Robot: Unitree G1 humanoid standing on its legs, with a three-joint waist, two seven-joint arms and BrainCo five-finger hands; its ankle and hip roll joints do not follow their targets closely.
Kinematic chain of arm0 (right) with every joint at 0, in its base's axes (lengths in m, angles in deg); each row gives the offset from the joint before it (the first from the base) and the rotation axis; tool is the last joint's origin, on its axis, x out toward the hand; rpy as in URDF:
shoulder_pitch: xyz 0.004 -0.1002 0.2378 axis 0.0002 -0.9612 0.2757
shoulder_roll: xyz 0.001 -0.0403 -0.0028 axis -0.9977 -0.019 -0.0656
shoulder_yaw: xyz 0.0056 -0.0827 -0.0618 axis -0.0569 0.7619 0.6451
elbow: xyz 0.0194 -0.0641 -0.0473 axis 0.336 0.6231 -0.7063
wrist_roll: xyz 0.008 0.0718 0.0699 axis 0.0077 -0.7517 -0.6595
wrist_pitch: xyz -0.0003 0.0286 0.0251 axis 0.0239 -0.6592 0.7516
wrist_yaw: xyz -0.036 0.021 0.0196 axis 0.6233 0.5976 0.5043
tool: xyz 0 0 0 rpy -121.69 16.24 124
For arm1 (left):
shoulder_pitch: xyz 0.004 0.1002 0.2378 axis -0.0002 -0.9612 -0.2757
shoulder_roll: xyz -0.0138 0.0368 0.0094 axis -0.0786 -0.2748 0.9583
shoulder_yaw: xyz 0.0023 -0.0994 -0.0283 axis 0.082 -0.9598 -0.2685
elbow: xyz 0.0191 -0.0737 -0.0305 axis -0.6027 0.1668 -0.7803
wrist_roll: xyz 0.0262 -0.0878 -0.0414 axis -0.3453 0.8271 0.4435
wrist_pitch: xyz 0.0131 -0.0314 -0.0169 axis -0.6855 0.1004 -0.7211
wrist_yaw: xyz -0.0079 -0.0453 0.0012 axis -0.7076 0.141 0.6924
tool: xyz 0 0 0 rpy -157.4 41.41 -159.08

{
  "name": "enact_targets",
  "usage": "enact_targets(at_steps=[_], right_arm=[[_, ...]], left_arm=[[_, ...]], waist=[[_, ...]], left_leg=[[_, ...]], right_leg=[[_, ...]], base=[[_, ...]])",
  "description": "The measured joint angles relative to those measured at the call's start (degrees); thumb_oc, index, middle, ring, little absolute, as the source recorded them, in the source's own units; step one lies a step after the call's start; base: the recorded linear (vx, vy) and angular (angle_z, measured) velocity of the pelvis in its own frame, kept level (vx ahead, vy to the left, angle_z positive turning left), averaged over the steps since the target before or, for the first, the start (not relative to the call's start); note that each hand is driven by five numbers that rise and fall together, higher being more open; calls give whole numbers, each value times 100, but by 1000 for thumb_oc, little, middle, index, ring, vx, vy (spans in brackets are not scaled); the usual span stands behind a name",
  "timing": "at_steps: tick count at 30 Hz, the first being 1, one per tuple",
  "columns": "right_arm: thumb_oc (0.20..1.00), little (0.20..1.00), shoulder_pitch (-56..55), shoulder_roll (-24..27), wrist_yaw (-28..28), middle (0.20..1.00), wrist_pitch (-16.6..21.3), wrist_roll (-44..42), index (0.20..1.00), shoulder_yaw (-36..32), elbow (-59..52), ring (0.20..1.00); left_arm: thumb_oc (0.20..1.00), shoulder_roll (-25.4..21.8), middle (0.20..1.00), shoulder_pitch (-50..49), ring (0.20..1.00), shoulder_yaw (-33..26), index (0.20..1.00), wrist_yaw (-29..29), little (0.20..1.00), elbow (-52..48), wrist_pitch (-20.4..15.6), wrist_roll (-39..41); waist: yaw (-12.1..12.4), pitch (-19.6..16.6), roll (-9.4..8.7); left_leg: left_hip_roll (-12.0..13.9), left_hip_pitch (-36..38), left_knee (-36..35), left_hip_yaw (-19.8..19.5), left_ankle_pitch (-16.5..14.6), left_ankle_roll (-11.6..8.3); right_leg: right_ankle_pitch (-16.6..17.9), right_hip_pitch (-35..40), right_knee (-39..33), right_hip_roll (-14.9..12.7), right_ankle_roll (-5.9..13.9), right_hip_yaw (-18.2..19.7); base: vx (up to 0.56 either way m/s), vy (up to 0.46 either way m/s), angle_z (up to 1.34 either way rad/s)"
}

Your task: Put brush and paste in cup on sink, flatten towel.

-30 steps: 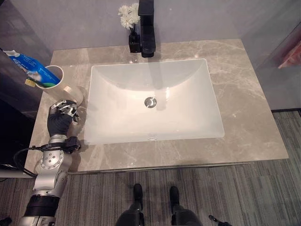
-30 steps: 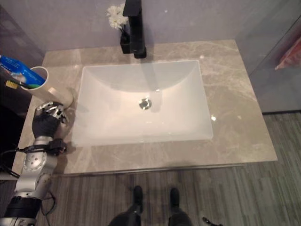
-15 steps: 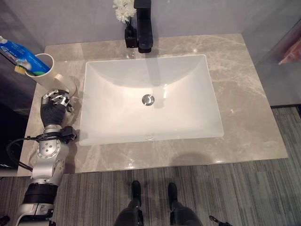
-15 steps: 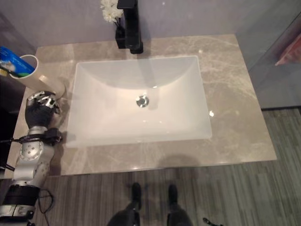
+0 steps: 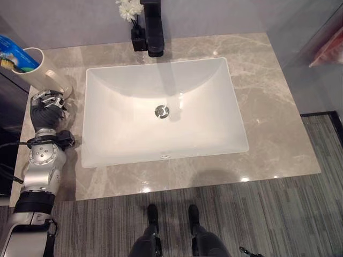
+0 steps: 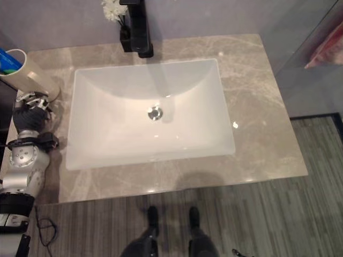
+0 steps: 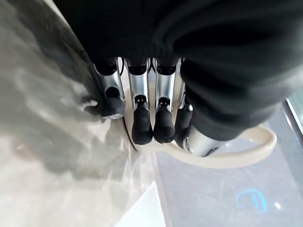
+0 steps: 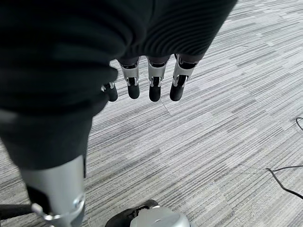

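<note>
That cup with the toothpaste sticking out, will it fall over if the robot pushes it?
It might. The cup is tall and narrow, and the toothpaste tube and brush poke out over one side, so it is probably top-heavy. The stone counter looks smooth and shiny, so a low push may just slide it. The left hand is a closed fist against its side, which may not steady it.

The tabletop [image 5: 268, 107] is grey-beige marble with pale veins. The sink [image 5: 161, 144] is white, its tap [image 5: 153, 27] black, beside white flowers [image 5: 126, 8]. The cup [image 5: 43, 72] is cream (blue-and-white tube [image 5: 13, 51] inside). The floor [image 8: 213, 132] is grey-striped.
</note>
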Motion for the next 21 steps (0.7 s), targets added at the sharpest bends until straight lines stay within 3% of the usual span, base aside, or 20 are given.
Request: enact_targets(at_steps=[10, 21], right_arm=[[1000, 1000, 38, 30, 34, 1000, 1, 31, 1000, 141, -3, 1000], [1000, 1000, 65, 28, 110, 1000, 3, 192, 1000, 256, -36, 1000]], left_arm=[[200, -312, 200, 838, 200, 641, 200, -24, 200, 407, 17, 14], [200, -239, 200, 929, 200, 568, 200, -53, 200, 326, -116, 70]], waist=[[-91, 42, -69], [-90, 111, -181]], left_leg=[[2, -117, 1, 22, 7, -6], [4, -134, 1, 36, 6, -7]], right_leg=[[15, -128, 2, 2, -6, 17], [19, -146, 2, 6, -6, 24]], base=[[-4, 1, -1], [-10, 3, 0]])
